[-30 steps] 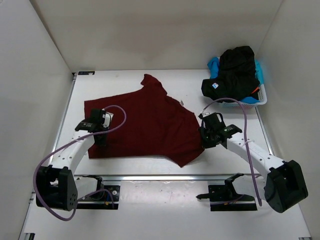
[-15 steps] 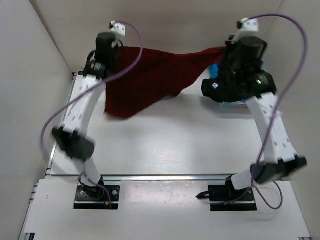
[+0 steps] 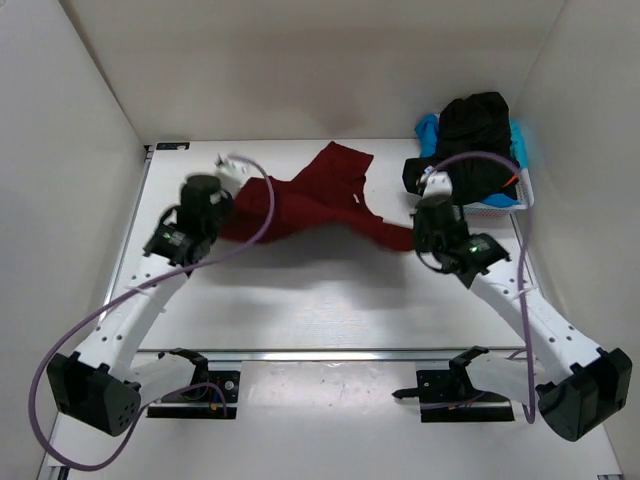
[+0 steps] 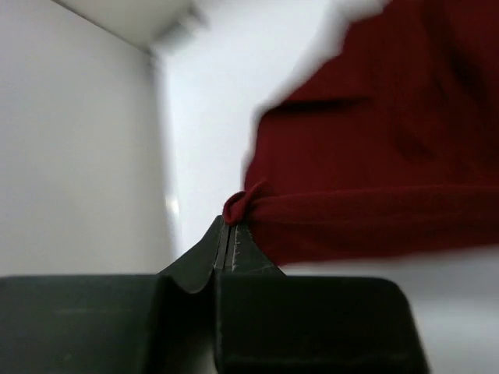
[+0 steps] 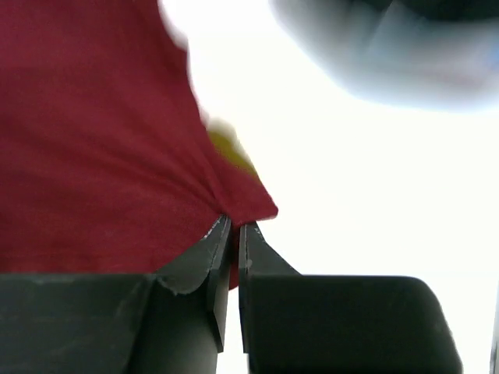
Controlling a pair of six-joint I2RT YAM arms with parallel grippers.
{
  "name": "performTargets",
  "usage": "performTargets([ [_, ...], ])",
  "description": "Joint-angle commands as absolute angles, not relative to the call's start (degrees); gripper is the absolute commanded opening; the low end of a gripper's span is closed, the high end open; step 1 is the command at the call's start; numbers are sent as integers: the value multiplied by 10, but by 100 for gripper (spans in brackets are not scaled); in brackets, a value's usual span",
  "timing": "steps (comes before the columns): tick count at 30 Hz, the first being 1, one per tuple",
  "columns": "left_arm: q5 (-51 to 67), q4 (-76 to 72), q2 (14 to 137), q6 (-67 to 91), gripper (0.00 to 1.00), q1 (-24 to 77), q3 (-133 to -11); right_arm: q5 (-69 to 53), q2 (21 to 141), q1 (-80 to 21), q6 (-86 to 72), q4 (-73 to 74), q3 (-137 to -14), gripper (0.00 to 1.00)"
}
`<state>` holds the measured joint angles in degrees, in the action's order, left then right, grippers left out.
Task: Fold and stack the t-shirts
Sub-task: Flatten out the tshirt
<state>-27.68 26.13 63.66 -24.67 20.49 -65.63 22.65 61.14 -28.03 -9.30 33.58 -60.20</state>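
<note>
Table [image 3: 300, 310]: I read it as the folding surface.
Dark red t-shirt [image 3: 320, 195]: slung between both arms over the far half, sagging mid-span; I judge it is held so for spreading flat.
Basket [image 3: 490, 207], far right: holds the remaining t-shirts [image 3: 478, 125] (black, blue).
Left end effector [image 4: 228, 230], right end effector [image 5: 232, 227]: each clenched on a shirt edge

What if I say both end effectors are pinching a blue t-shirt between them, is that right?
Not blue. The left end effector and the right end effector are both pinching a dark red t-shirt between them; the top view shows it.
</note>
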Motion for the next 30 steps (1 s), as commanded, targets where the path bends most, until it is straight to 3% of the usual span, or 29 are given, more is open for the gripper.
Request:
performTargets([
  [1, -180, 382, 602, -193, 0, 204, -537, 196, 587, -298, -162, 389, -526, 1],
  [3, -160, 409, 588, -179, 0, 188, -479, 198, 582, -326, -179, 409, -490, 0],
  [9, -71, 489, 555, -180, 0, 137, -458, 123, 567, -349, -202, 455, -422, 0],
  [17, -109, 518, 580, -201, 0, 154, -466, 87, 627, -327, -144, 496, -474, 1],
  [23, -118, 591, 563, -237, 0, 148, -475, 69, 603, -302, -139, 560, -512, 0],
  [28, -157, 612, 520, -248, 0, 156, -405, 13, 608, -300, -149, 578, -519, 0],
  [29, -165, 613, 520, -243, 3, 161, -401, 6, 627, -302, -153, 579, -516, 0],
  [30, -155, 616, 525, -239, 14, 161, -398, -23, 639, -306, -152, 581, -515, 3],
])
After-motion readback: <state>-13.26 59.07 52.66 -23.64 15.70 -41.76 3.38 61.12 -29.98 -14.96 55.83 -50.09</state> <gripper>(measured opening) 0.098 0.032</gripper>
